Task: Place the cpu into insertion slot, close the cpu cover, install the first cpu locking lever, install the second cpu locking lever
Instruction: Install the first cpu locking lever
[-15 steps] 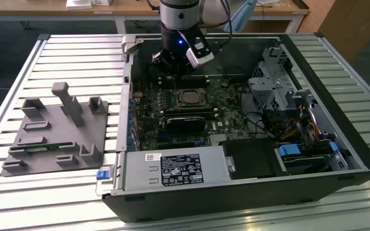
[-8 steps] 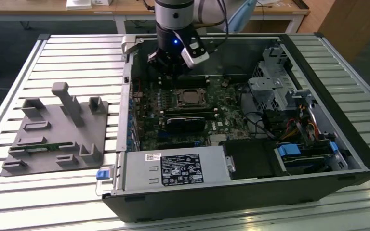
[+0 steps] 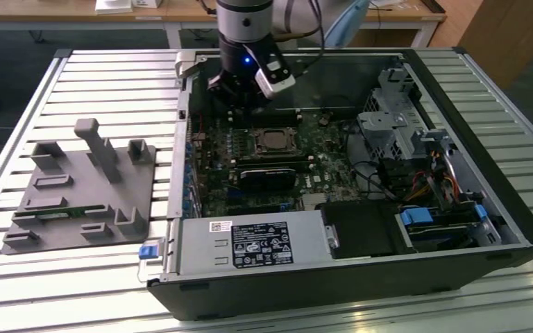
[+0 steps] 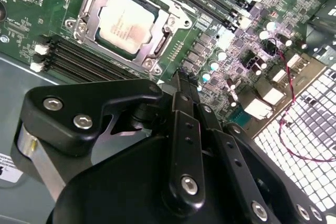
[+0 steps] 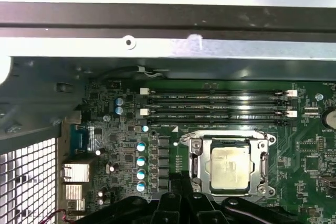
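Note:
The cpu (image 4: 126, 22) (image 5: 229, 169), a dull grey-bronze square, lies in the insertion slot (image 4: 181, 23) on the green motherboard. The silvery cpu cover (image 4: 90, 9) (image 5: 261, 167) lies flat around it, and the chip shows through its window. In the exterior view the cpu (image 3: 271, 141) sits mid-board inside the open case. My gripper (image 3: 238, 103) (image 4: 182, 78) (image 5: 178, 181) hovers just beyond the socket, over the memory slots, a short way above the board. Its black fingers are shut together with nothing between them. I cannot tell how the locking levers stand.
The open computer case (image 3: 488, 229) lies on a slatted metal table. A black card (image 3: 268, 175), a power supply (image 3: 252, 244) and drive cages (image 3: 396, 128) crowd the interior. A grey part fixture (image 3: 81, 187) sits at the exterior view's left. Memory slots (image 5: 218, 109) flank the socket.

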Controlling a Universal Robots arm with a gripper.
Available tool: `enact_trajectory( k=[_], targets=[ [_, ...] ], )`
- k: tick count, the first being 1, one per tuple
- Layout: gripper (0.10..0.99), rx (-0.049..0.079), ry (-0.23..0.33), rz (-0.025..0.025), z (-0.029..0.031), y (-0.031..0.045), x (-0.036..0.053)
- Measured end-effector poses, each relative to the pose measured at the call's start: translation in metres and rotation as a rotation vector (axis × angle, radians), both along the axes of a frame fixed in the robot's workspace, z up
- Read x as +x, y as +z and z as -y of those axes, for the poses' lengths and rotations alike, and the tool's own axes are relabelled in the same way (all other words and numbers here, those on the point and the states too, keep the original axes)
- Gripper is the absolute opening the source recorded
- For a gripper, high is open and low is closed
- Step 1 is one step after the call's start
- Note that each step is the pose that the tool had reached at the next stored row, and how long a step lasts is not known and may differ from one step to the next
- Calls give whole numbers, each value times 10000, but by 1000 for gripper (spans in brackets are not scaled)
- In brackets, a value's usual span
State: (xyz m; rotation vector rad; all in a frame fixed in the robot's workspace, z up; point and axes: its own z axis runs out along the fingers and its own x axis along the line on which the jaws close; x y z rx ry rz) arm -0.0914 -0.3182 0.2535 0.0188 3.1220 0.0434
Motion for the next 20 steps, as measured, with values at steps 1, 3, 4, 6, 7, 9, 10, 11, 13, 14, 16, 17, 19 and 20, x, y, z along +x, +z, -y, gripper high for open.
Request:
enact_trajectory(
  k=[1, 3, 4, 6, 7, 9, 10, 11, 13, 14, 16, 17, 19, 20],
  targets=[
    [106, -1, 0, 0, -2, 0, -8],
    [106, 0, 1, 0, -13, 0, -24],
    [106, -1, 0, 0, -23, 0, -31],
    [106, 1, -1, 0, -43, 0, -41],
    [106, 0, -1, 0, -52, 0, -49],
    [106, 0, 1, 0, -73, 0, -69],
    [106, 0, 1, 0, -85, 0, -76],
    [106, 0, 1, 1, -98, 0, -79],
    [106, 0, -1, 0, -126, 0, -86],
    [106, 0, 0, 0, -139, 0, -90],
    [106, 0, 2, 1, -162, 0, -101],
    [106, 0, 5, 0, -173, 0, -106],
    [106, 1, 10, 0, -208, 0, -114],
    [106, 0, 9, 1, -223, 0, -117]
  ],
)
